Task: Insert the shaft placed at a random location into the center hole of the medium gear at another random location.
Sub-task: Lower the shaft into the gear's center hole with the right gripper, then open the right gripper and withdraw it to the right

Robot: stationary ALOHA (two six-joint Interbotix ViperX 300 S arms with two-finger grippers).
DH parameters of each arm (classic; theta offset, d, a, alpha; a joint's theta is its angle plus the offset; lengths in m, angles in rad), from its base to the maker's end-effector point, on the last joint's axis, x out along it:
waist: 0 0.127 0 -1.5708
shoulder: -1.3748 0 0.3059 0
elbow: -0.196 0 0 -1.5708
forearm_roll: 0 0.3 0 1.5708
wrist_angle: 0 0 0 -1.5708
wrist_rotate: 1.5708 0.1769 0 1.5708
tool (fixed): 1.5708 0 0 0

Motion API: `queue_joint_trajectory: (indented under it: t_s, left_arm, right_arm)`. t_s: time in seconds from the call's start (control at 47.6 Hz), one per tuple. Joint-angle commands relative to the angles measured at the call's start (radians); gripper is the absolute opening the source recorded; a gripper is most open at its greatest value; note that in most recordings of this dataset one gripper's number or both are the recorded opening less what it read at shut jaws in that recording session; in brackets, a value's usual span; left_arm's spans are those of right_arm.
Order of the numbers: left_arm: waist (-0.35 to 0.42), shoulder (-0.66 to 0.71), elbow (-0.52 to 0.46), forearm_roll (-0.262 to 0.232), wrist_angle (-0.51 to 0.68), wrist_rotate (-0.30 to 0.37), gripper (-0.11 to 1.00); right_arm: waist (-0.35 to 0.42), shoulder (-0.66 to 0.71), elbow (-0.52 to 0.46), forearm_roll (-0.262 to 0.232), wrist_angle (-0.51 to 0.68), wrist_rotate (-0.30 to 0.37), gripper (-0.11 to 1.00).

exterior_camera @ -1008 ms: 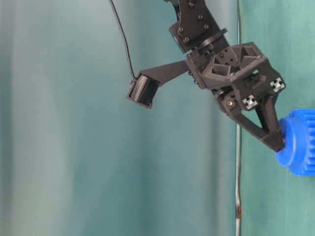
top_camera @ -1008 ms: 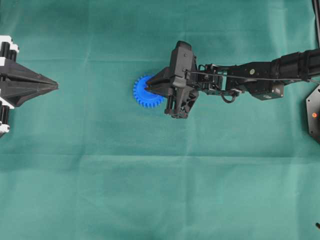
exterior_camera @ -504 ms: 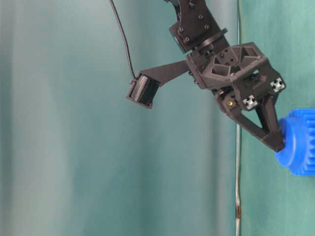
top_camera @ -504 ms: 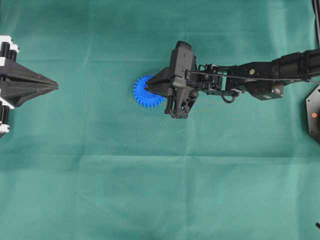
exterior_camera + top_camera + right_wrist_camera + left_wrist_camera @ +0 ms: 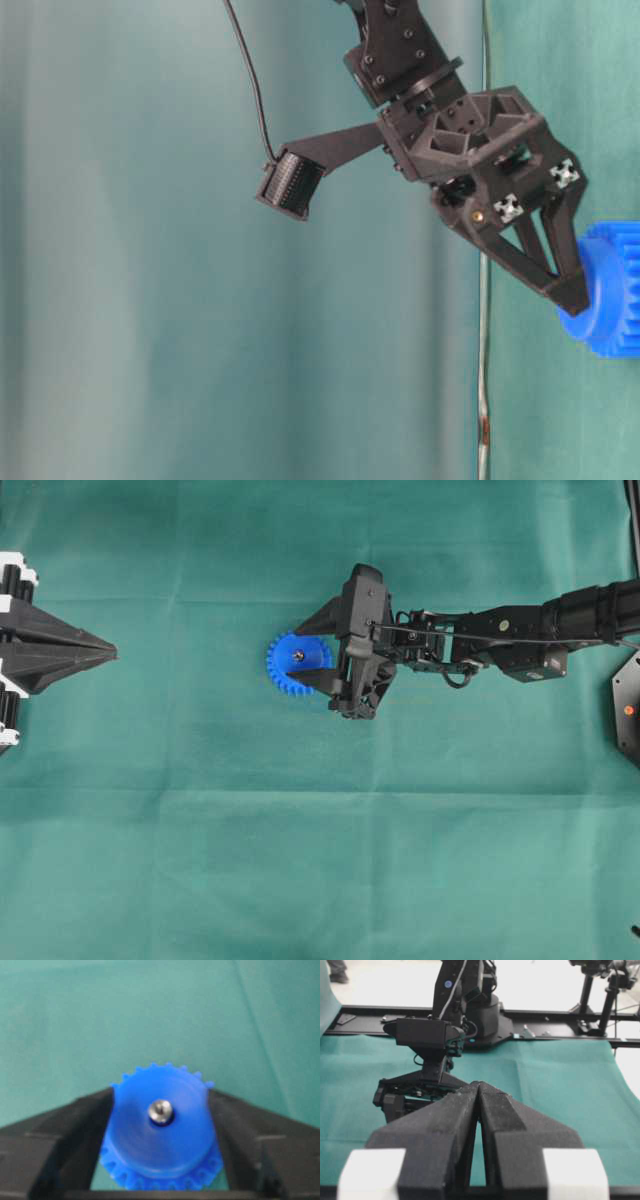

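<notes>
Right wrist view: the shaft (image 5: 160, 1110) sits in the center hole (image 5: 161, 1119) of the medium gear (image 5: 161, 1132), shiny end showing, midway between the two spread fingers. The right gripper (image 5: 312, 652) is open and holds nothing; its fingers flank the gear's hub on both sides, close to it, contact not clear. From overhead the gear (image 5: 298, 663) lies flat on the green cloth (image 5: 300, 860), right at the fingertips.

Risk, as I judge it: a finger dragging against the hub on the way out could shift the gear or tip the pin, if it is seated only shallowly. How deep it sits cannot be told.

The left gripper (image 5: 105, 654) is closed, empty, well apart across the cloth from the tool. Nothing lies between them or blocks a retreat.
</notes>
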Motion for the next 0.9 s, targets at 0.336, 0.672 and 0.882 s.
queue_joint_trajectory:
  t_s: [0.336,0.672,0.882]
  left_arm:
    - [-0.002,0.008,-0.020,0.003,-0.003,-0.002,0.00]
    - [-0.002,0.008,-0.020,0.002,-0.003,-0.002,0.00]
    - [-0.002,0.008,-0.020,0.002,-0.005,-0.005,0.00]
  right_arm:
    - [0.008,-0.098,-0.009,0.003,-0.011,0.009,0.75]
    - [0.009,-0.181,0.005,0.003,0.021,0.009,0.75]
    - [0.009,-0.199,0.015,0.003,0.029,0.009,0.75]
